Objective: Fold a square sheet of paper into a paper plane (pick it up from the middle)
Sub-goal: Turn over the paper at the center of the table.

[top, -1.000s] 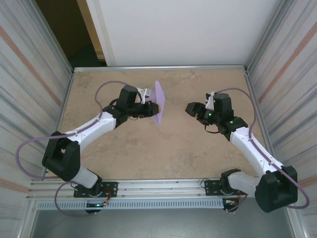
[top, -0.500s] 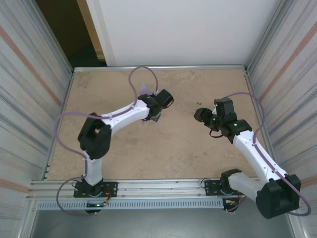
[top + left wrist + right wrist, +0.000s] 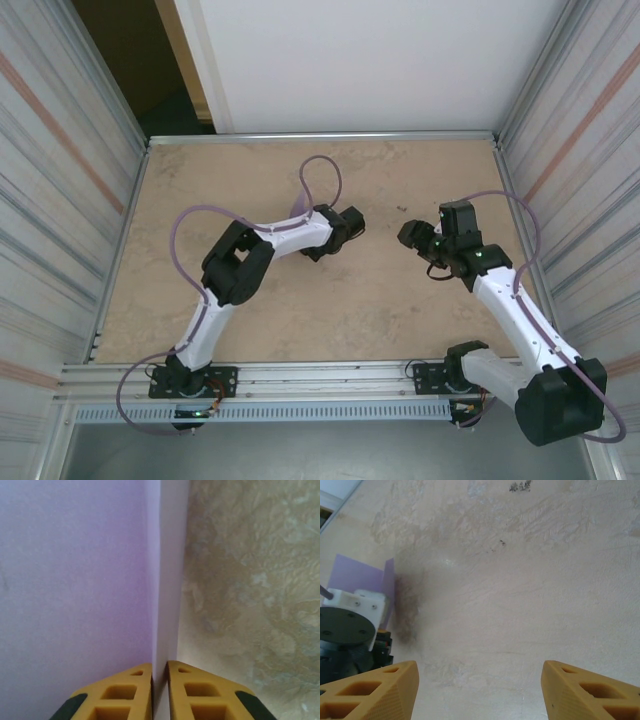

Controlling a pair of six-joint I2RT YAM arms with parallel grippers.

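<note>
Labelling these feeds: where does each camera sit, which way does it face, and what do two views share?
Top external: fixed above and behind, looking down on the table; left arm, right arm, bases nearest.
Left wrist: on the left arm, looking along the left tool, shut on the lavender paper.
Right wrist: on the right arm, facing the table past the open right tool.
Shared: both wrist views show the paper.

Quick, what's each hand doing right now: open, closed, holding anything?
Left hand: closed, pinching the lavender sheet of paper.
Right hand: open, holding nothing.
</note>
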